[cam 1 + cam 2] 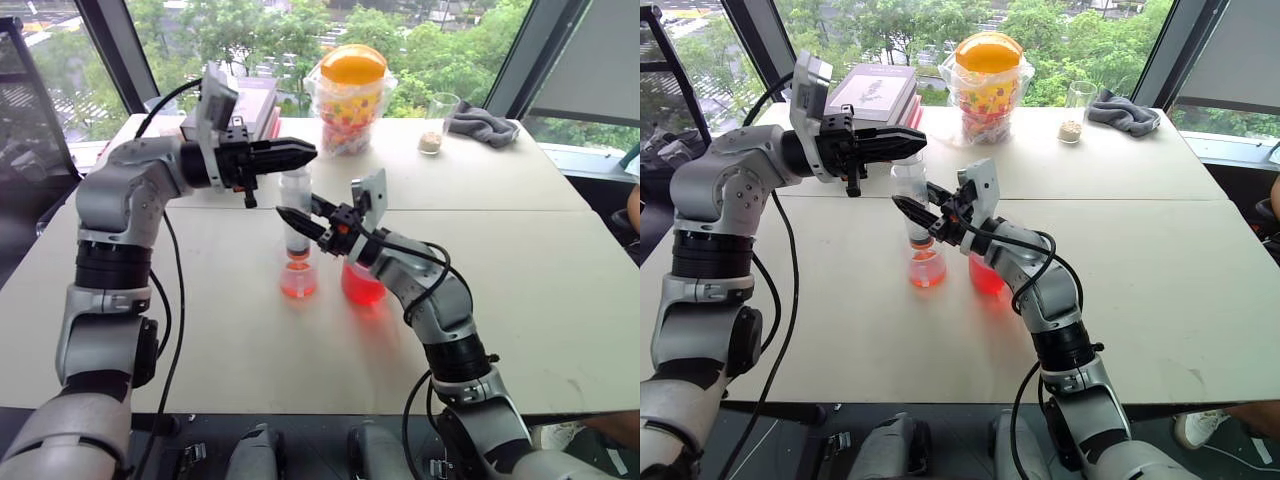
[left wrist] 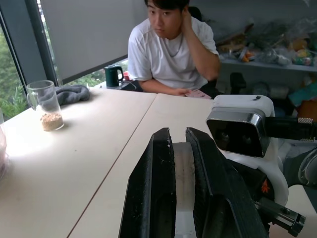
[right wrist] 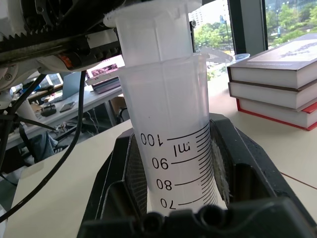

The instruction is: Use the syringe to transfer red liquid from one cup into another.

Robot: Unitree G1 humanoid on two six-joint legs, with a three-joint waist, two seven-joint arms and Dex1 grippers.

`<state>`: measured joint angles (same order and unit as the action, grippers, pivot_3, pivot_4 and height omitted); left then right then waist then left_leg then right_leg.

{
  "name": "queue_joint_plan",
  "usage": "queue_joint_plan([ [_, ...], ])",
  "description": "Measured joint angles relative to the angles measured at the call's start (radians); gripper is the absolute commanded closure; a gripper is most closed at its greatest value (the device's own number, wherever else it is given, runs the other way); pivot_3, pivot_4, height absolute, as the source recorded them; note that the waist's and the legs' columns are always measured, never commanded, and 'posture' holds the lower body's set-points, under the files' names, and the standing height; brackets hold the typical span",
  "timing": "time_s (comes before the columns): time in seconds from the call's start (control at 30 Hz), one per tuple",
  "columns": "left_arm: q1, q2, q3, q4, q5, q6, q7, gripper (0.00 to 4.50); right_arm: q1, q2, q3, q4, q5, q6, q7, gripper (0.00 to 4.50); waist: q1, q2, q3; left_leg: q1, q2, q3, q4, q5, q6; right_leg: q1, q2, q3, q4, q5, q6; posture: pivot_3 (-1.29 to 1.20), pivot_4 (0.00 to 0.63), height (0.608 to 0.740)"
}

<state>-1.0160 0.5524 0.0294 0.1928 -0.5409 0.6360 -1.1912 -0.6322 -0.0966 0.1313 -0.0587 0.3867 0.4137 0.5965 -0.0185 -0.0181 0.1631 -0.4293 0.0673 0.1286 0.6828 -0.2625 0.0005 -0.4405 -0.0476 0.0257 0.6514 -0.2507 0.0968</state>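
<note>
Candy jar (image 1: pixel 350 95), grain glass (image 1: pixel 436 122), grey cloth (image 1: pixel 484 125) (crumpled), books (image 1: pixel 876 93).

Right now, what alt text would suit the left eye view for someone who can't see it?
The right gripper holds an upright syringe by its barrel, tip over a small cup of red liquid; the left gripper is shut on its plunger. A larger red cup stands beside.

I'm in an office or lab: pale tabletop (image 1: pixel 500 300) by tall windows (image 1: pixel 250 30), stacked books (image 3: pixel 277 84), cluttered desks behind.
</note>
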Motion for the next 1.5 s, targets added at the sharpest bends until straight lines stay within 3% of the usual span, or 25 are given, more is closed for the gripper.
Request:
queue_joint_plan([
  [0.57,0.039,0.009,-0.003,-0.048,0.007,-0.012,0.020,4.47,-0.018,-0.011,-0.001,-0.020,0.013,0.060,-0.004,3.10,0.000,0.000,0.000,0.000,0.000,0.000,0.000,0.000,0.000,0.000,0.000,0.000,0.000,0.000,0.000,0.00,0.150,0.740],
  [0.6,0.037,0.009,-0.001,-0.046,0.003,-0.006,0.020,3.55,-0.018,-0.011,-0.001,-0.021,0.013,0.060,-0.004,3.10,0.000,0.000,0.000,0.000,0.000,0.000,0.000,0.000,0.000,0.000,0.000,0.000,0.000,0.000,0.000,0.00,0.150,0.740],
  [0.67,0.033,0.010,0.002,-0.042,-0.016,0.015,0.013,2.78,-0.018,-0.008,-0.005,-0.025,0.022,0.061,-0.010,3.10,0.000,0.000,0.000,0.000,0.000,0.000,0.000,0.000,0.000,0.000,0.000,0.000,0.000,0.000,0.000,0.00,0.150,0.740],
  [0.83,0.033,0.039,0.001,-0.033,-0.036,0.053,0.001,0.11,-0.018,-0.002,-0.021,-0.049,0.031,0.056,-0.020,3.10,-0.002,0.000,0.000,0.000,0.000,0.000,0.000,0.000,0.000,-0.001,0.000,0.000,0.000,0.000,0.000,0.00,0.150,0.740],
  [1.17,0.120,0.153,0.027,-0.046,-0.052,0.060,-0.039,0.05,-0.005,0.001,-0.020,-0.086,0.032,0.041,-0.020,3.10,-0.002,0.000,0.000,0.000,0.000,0.000,-0.001,0.000,0.000,-0.001,0.000,0.000,0.000,0.000,0.000,0.00,0.150,0.740],
  [1.33,0.164,0.157,0.023,-0.082,-0.051,0.057,-0.046,0.05,-0.028,-0.015,-0.041,-0.093,0.070,0.096,-0.031,3.10,0.001,0.000,0.000,0.000,0.000,0.001,0.000,0.000,0.000,0.000,-0.001,0.000,0.000,0.000,0.000,0.00,0.150,0.740],
  [1.5,0.212,0.157,0.019,-0.119,-0.048,0.050,-0.048,0.05,-0.184,-0.079,-0.209,-0.157,0.211,0.329,-0.177,3.10,0.001,0.000,0.000,0.000,0.000,0.001,-0.001,0.000,0.000,-0.001,-0.001,0.000,0.000,0.000,-0.001,0.00,0.150,0.740],
])
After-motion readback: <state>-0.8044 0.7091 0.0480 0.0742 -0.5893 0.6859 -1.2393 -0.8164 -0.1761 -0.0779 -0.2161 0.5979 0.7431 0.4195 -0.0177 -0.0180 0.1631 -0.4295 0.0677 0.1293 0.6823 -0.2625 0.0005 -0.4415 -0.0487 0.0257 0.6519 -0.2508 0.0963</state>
